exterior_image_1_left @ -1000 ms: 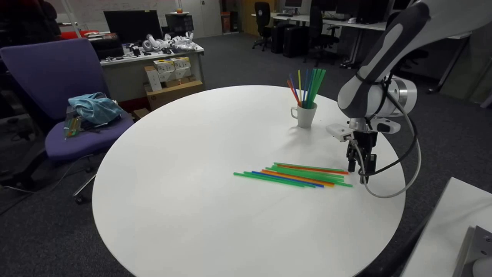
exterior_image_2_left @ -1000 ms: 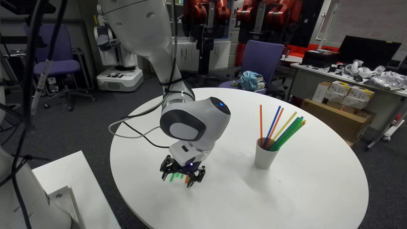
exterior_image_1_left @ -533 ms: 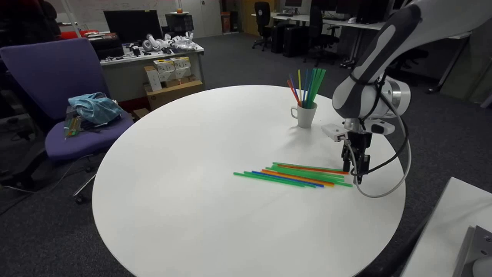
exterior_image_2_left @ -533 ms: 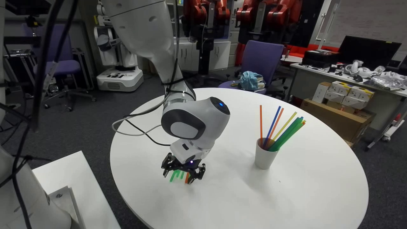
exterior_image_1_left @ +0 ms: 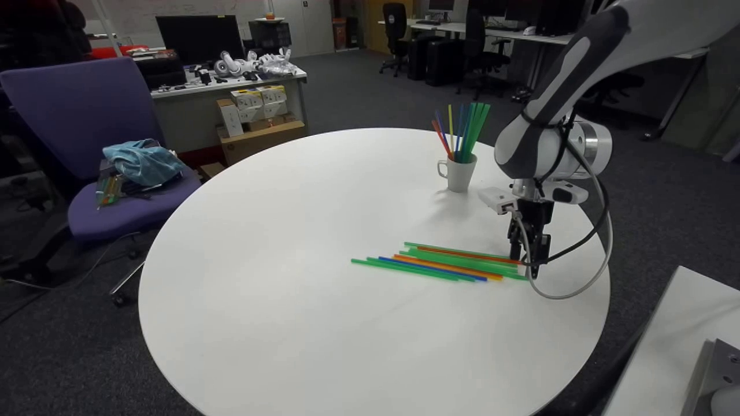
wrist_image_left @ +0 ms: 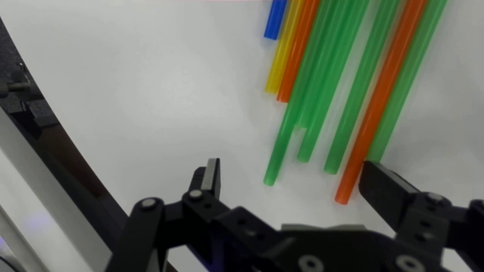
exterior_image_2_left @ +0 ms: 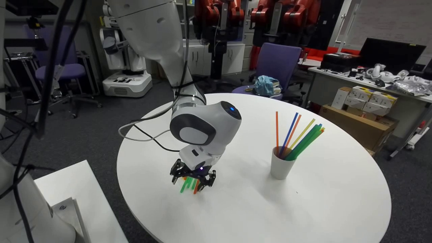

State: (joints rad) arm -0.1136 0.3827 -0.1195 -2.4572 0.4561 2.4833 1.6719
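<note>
Several long straws lie side by side on the white table point(exterior_image_1_left: 289, 323), seen well in an exterior view. In the wrist view, green straws point(wrist_image_left: 280, 158), a yellow straw point(wrist_image_left: 283, 56), a blue straw point(wrist_image_left: 275, 19) and two orange straws point(wrist_image_left: 363, 139) run up from near the jaws. My gripper point(wrist_image_left: 291, 164) stands open around the ends of several straws, holding none. Its right finger point(wrist_image_left: 389, 192) appears to touch an orange straw and covers the end of the outermost green straw point(wrist_image_left: 412, 71). The left finger point(wrist_image_left: 211, 177) is apart from the straws. In both exterior views the gripper point(exterior_image_1_left: 524, 267) point(exterior_image_2_left: 187, 185) is low over the table.
A white mug point(exterior_image_1_left: 459, 176) point(exterior_image_2_left: 282, 167) holding upright coloured straws point(exterior_image_2_left: 303, 141) stands on the table, beyond the lying straws. A purple chair point(exterior_image_1_left: 87, 144) with a blue cloth is beside the table. Cables point(exterior_image_1_left: 607, 254) hang from the wrist close to the tabletop.
My gripper has moved toward the straws, leftward in an exterior view, and now stands around their ends. The outermost green straw and an orange straw have shifted slightly; the mug has stayed put.
</note>
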